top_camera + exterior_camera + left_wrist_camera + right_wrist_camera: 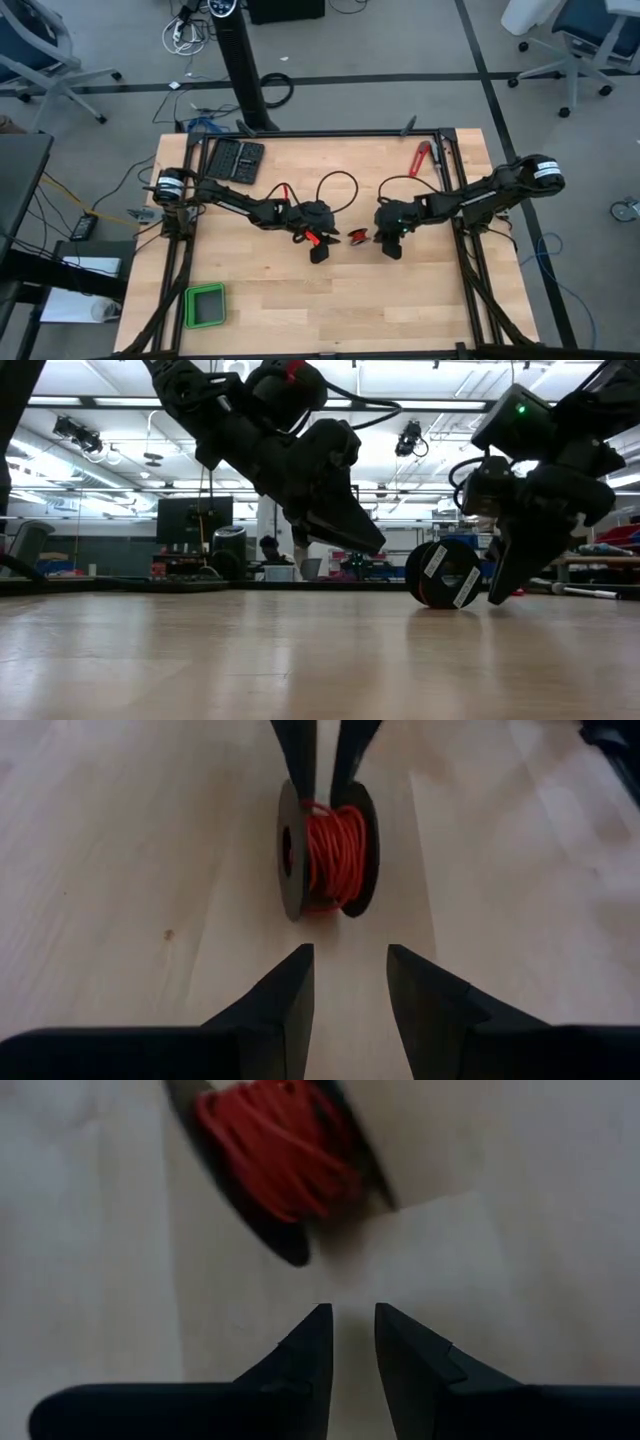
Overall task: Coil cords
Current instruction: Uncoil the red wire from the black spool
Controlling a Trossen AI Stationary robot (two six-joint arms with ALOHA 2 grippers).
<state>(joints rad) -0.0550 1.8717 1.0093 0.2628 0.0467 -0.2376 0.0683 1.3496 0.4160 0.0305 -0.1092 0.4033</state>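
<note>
Two grippers are seen low over a wooden table (300, 300), with a small black spool (443, 574) of thin red cord (333, 855) standing on edge between them. The left gripper (347, 988) is slightly parted, empty. The right gripper (353, 1342) is narrowly parted, empty, just beside the spool.

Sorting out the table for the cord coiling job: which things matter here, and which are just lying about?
Job:
- spool of red cord, upright on its rim
- left claw, open
- right claw, slightly open

Lying about:
- red-handled tool
- black case
- green tray
</note>
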